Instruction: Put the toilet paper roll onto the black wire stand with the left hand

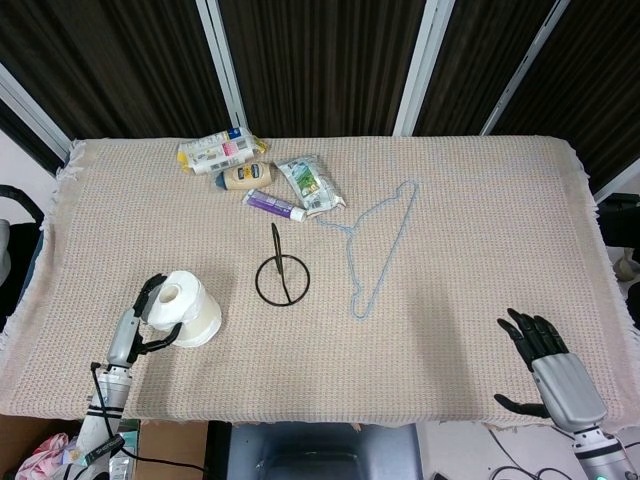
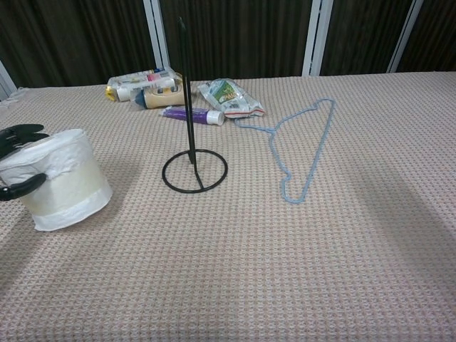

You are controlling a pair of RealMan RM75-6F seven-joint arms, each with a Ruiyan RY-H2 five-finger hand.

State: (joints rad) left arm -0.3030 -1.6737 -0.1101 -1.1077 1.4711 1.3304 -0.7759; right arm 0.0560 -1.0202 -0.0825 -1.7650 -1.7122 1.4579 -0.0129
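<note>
The white toilet paper roll [image 1: 187, 307] sits at the table's front left, tipped a little so its top no longer shows in the chest view [image 2: 63, 181]. My left hand [image 1: 148, 316] grips it from the left side, fingers over its top edge and thumb [image 2: 21, 187] on its front. The black wire stand [image 1: 281, 276], a ring base with an upright rod [image 2: 187, 92], stands a short way to the right of the roll. My right hand [image 1: 541, 352] lies at the front right edge with fingers spread and nothing in it.
A light blue wire hanger [image 1: 378, 245] lies right of the stand. Behind the stand lie a purple tube [image 1: 272, 205], a green and white packet [image 1: 309, 184], a cream bottle [image 1: 246, 177] and a yellow and white pack [image 1: 216, 152]. A beige woven cloth [image 1: 480, 220] covers the table.
</note>
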